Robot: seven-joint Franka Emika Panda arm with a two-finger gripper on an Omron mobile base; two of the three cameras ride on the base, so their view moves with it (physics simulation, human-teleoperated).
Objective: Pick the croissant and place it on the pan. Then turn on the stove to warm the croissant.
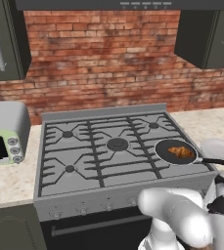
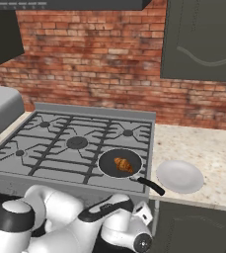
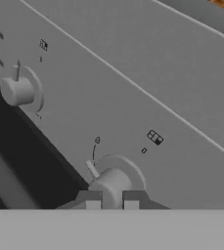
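Croissant (image 1: 181, 152), small golden-brown crescent pastry with ridged segments: lies inside the small round black frying pan (image 1: 163, 147), slightly toward the pan's handle side, touching its floor.

Two-finger gripper with dark tips (image 3: 112, 201): nearest item, at the front panel of the wide grey metal gas stove (image 1: 103, 168). Hand view shows the two fingertips either side of a small grey round knob (image 3: 111, 182), close against it; whether they press on it cannot be told. A second grey knob (image 3: 19, 90) sits further along the same panel, apart from the gripper.

White arm with dark joints (image 2: 75, 222): folded low in front of the stove, below its front edge.

Pan: rests on the stove's front burner nearest the speckled beige stone counter (image 2: 213, 153); long thin black handle (image 2: 150, 186) points outward over the stove's front corner.

Round white plate (image 2: 179, 176): on the counter just beside the stove, near the pan handle, not touching it.

Black grates (image 1: 91, 146): cover the stove top, with the other burners beyond the pan.

Grey-and-green toaster oven (image 1: 6, 134): on the counter at the stove's opposite side.

Red brick wall (image 1: 103, 58): behind the stove, farthest.
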